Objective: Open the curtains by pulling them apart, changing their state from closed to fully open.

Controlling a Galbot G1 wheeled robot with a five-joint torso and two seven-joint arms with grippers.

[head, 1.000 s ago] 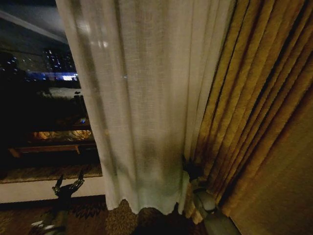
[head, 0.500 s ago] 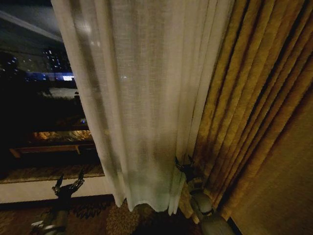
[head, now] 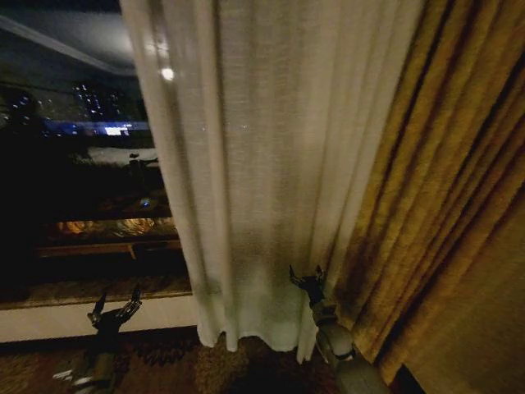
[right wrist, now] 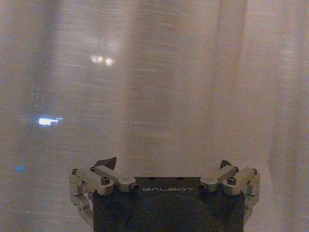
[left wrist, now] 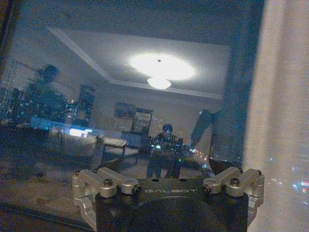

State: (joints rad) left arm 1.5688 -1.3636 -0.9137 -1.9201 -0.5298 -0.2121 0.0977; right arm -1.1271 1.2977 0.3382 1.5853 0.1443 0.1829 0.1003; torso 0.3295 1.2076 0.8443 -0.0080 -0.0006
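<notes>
Facing sheer fabric, right pincer (head: 306,277) spread wide, gripping nothing.
It sits low at the pleated, semi-transparent cream-white curtain panel (head: 262,164), beside the thicker golden-yellow drape (head: 443,205); left pincer (head: 115,312) hangs open and empty, well apart, before the dark window glass (left wrist: 96,96).

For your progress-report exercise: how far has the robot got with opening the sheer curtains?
Done: the dark window glass on the robot's left is uncovered.

In hand: the right gripper, fingers open, sits low against the sheer curtain beside the golden drape, gripping nothing. The left gripper hangs open by the sill.

Left: the sheer panel covers the middle of the view and needs bunching toward the drape.
</notes>
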